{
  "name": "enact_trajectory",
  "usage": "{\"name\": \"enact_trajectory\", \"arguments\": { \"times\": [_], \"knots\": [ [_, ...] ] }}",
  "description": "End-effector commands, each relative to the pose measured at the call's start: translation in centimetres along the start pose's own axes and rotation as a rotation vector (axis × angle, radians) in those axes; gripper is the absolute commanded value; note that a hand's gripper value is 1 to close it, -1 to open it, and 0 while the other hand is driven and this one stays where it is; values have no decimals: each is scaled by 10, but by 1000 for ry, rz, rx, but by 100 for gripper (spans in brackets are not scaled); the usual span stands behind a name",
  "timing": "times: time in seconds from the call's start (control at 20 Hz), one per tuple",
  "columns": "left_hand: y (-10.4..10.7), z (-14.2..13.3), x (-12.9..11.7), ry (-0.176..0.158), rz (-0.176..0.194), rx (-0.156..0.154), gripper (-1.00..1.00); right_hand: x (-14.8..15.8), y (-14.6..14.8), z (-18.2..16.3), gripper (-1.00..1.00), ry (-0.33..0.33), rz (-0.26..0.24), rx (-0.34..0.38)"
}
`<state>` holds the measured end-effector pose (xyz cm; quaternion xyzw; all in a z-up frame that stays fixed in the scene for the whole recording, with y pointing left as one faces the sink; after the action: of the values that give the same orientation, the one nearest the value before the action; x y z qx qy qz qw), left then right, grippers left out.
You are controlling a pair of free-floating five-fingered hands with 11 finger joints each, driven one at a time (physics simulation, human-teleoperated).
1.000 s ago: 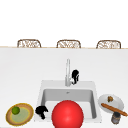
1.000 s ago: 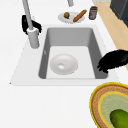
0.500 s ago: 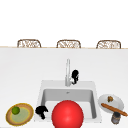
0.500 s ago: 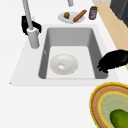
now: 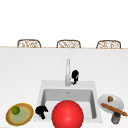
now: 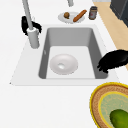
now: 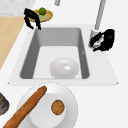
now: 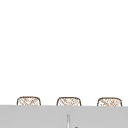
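Two black hands are at the sink; the right hand is just beside the faucet, on its right side in the front view, and its fingers are curled toward the faucet base, very near it, but you cannot tell if they really grip it or only touch it; the left hand hangs over the front left corner of the sink, fingers bent downward and holding nothing, close to the woven plate with the green fruit.

You should expect the faucet to be stiff metal, smooth and probably slippery, fixed on the sink rim; I judge it turns only around its base and does not lift; the best place to take it is low on the thick base or on the upright tube, not at the thin top.

Inside the basin a white bowl lies on the bottom; in the front view a red ball shape covers the front of the basin; on the tabletop at the right a white plate carries a long bread and a small brown piece, and a dark jar stands just beside it.
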<state>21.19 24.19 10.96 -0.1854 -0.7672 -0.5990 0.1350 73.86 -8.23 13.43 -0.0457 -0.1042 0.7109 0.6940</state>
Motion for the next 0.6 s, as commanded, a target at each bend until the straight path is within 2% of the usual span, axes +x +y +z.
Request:
{"name": "enact_trajectory", "arguments": {
  "times": [0.0,0.35,0.4,0.45,0.5,0.55],
  "knots": [
    [0,0,0,0,0,0,0,-4,13,-5,100,-98,30,67],
    [0,0,0,0,0,0,0,-10,8,-8,100,-86,25,59],
    [0,0,0,0,0,0,0,-9,3,-7,100,-77,24,61],
    [0,0,0,0,0,0,0,-5,0,-5,100,-27,7,62],
    [0,0,0,0,0,0,0,-3,0,-3,100,-15,0,15],
    [0,0,0,0,0,0,0,-1,-3,-2,100,-12,-6,21]
  ]
}}
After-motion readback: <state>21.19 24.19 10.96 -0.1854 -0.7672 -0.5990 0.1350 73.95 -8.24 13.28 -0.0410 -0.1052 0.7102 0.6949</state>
